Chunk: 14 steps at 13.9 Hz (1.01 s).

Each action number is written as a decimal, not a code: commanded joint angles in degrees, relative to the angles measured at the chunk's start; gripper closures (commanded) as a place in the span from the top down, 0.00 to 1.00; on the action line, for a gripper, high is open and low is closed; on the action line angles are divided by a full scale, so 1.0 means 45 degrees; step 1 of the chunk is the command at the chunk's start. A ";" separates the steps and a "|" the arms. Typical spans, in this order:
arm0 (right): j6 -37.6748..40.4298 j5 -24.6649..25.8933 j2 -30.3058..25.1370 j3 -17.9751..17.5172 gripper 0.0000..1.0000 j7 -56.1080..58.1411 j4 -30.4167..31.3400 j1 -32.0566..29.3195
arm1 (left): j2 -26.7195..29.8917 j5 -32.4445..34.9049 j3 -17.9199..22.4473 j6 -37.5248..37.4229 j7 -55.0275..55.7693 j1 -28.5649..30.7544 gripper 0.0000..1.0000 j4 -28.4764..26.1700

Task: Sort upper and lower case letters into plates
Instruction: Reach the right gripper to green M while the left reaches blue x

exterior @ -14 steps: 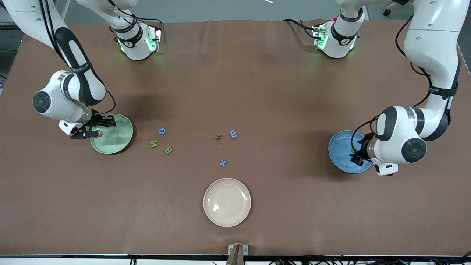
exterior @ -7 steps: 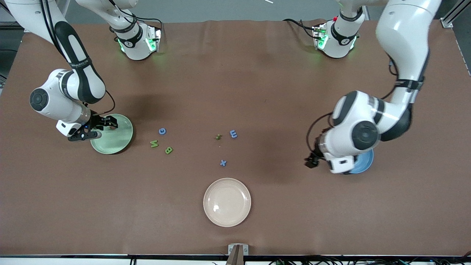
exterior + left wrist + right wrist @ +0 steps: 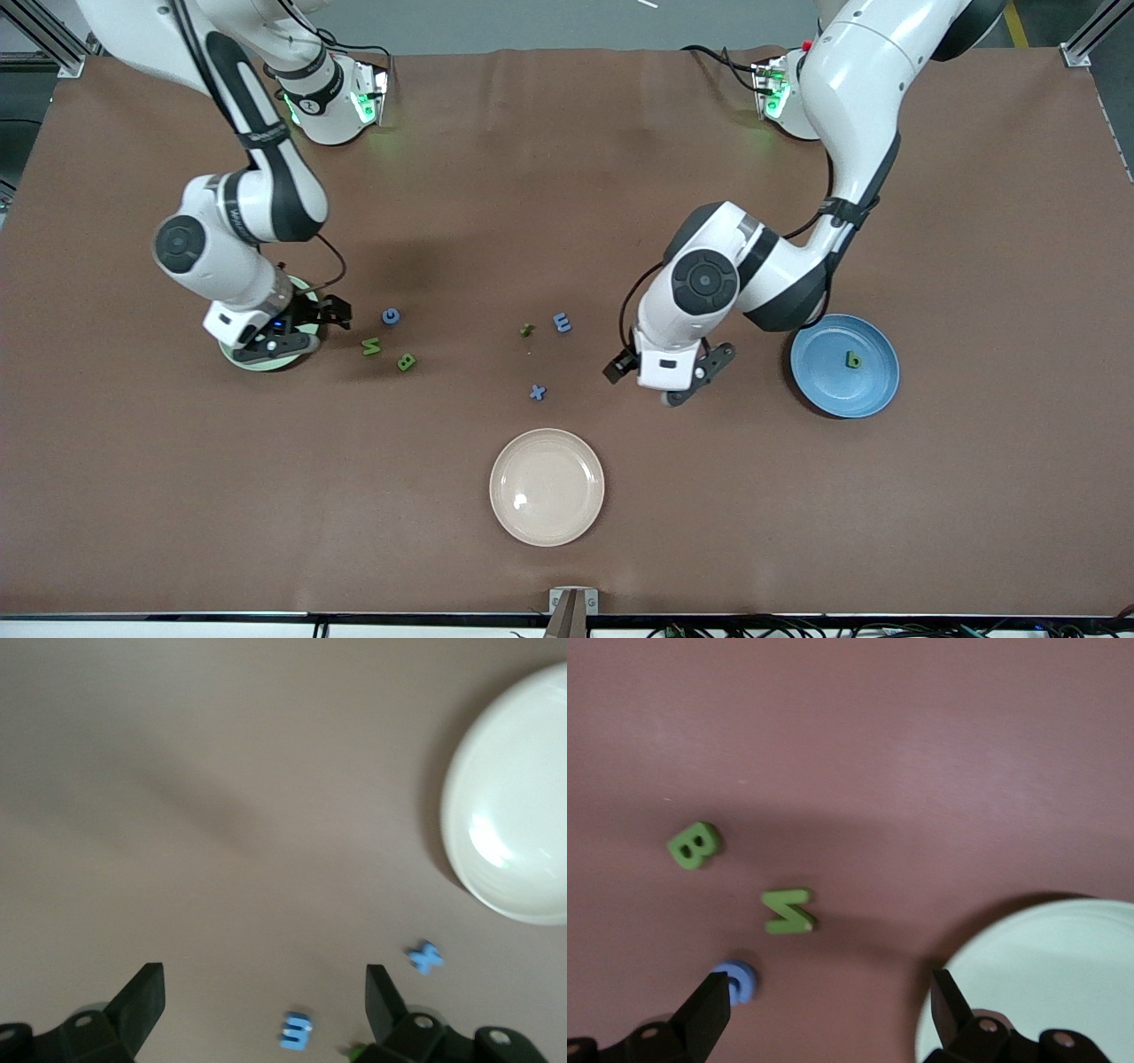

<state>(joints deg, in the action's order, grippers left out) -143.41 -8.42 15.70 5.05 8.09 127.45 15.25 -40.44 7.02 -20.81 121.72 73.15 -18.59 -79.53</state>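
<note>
Left tool (image 3: 663, 372): spread wide with nothing between its fingers (image 3: 142, 997), hanging over bare table between the blue plate and the loose letters.
Right tool (image 3: 301, 321): parted and empty, over the mint plate's edge, on the side toward the letters.
Table (image 3: 567, 177): brown matte sheet, arm bases with green lights along its top edge, grey floor past it.
Mint plate (image 3: 266, 361): pale green, mostly hidden under the right tool in the front view; its rim (image 3: 1036, 966) shows plainly in the right wrist view.
Blue plate (image 3: 864, 390): bright blue, just beside the left tool toward the left arm's end, holding a green b (image 3: 853, 360).
Near the right tool: blue G (image 3: 391, 315), green N (image 3: 371, 346), green B (image 3: 407, 361).
Near the left tool: blue E-shaped letter (image 3: 562, 322), small green letter (image 3: 526, 330), blue x (image 3: 537, 392).
Cream plate (image 3: 547, 486): nearest the front camera, empty.
Left wrist view only: the x (image 3: 425, 958) lies just beside the cream plate's rim (image 3: 461, 859).
</note>
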 commanded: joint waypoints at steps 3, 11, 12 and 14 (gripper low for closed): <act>-0.1276 -0.0278 0.2135 0.0108 1.00 -0.0156 -0.0958 0.0926 | -0.0719 0.1600 0.0152 0.1989 -0.1685 -0.0790 0.95 0.0466; -0.1491 -0.0239 0.2547 0.0127 0.70 0.0019 -0.0979 0.1083 | -0.1892 0.3498 0.2569 0.5744 -0.1841 -0.3814 0.73 0.0505; -0.1453 -0.0239 0.2547 0.0127 0.66 0.0019 -0.0978 0.1083 | -0.2029 0.3769 0.3076 0.6016 -0.1899 -0.4302 0.72 0.0506; -0.1452 -0.0239 0.2528 0.0127 0.60 0.0019 -0.0959 0.1083 | -0.2341 0.4413 0.4111 0.6834 -0.1881 -0.5201 0.70 0.0506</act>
<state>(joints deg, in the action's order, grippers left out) -149.73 -8.44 26.81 5.16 7.38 123.38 19.42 -48.86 24.13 -6.69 149.41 65.38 -38.39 -79.11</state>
